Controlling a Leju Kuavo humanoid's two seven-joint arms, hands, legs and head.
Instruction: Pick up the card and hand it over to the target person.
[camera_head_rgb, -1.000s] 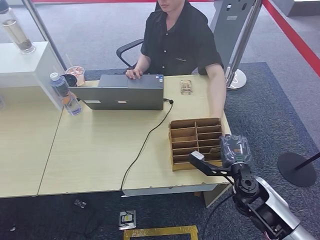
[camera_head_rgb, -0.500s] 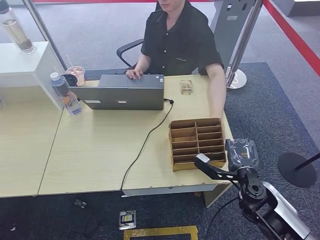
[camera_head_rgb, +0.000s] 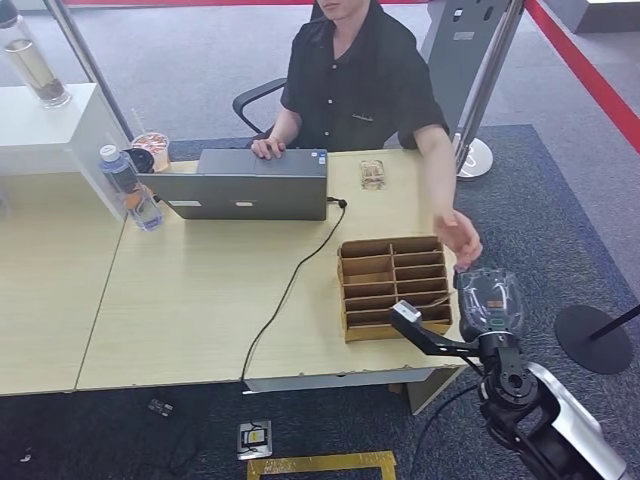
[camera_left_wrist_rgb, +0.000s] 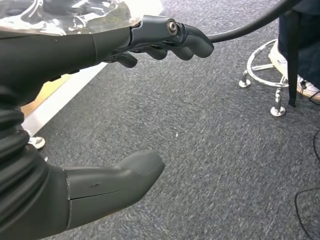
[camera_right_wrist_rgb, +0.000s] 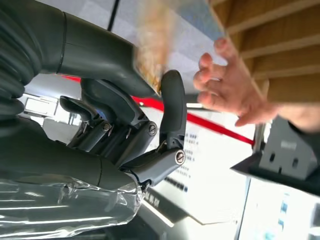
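Card of tan colour (camera_right_wrist_rgb: 154, 50), blurred in the right wrist view, pinched between the thick grey thumb and a dark fingertip (camera_right_wrist_rgb: 173, 100) of the plastic-wrapped right hand (camera_right_wrist_rgb: 124, 125); other fingers curled in behind. Too soft in focus to read any print or edge.

Just beside the tan card, apart from it, a person's hand (camera_right_wrist_rgb: 226, 85), palm open and fingers spread. In the head view, same person's hand (camera_head_rgb: 462, 240) stretched out past the table's right end, near the right hand (camera_head_rgb: 490, 300), not touching it. Right hand raised off the right corner of the pale wooden table (camera_head_rgb: 189, 300), beside the brown cardboard compartment tray (camera_head_rgb: 341, 290).

Left hand (camera_left_wrist_rgb: 75, 50) holding nothing: dark fingers (camera_left_wrist_rgb: 188, 42) stretched out with a slight curl, grey thumb (camera_left_wrist_rgb: 113, 180) well apart from them, grey carpet (camera_left_wrist_rgb: 226, 150) showing between. Chrome chair base (camera_left_wrist_rgb: 264, 75) farther off on that carpet.

Behind the table, seated on a black office chair (camera_head_rgb: 253, 100), a person in a black short-sleeved shirt (camera_head_rgb: 362, 80), other hand resting at the back edge of a grey laptop (camera_head_rgb: 245, 185). Black cable (camera_head_rgb: 294, 280) running from the laptop's right side across the tabletop and over the near edge. Small clear object (camera_head_rgb: 372, 173) right of the laptop, too small to tell what. Left of the laptop, a clear plastic bottle (camera_head_rgb: 130, 190) with a pale cap, and just behind it a drink cup (camera_head_rgb: 151, 150)
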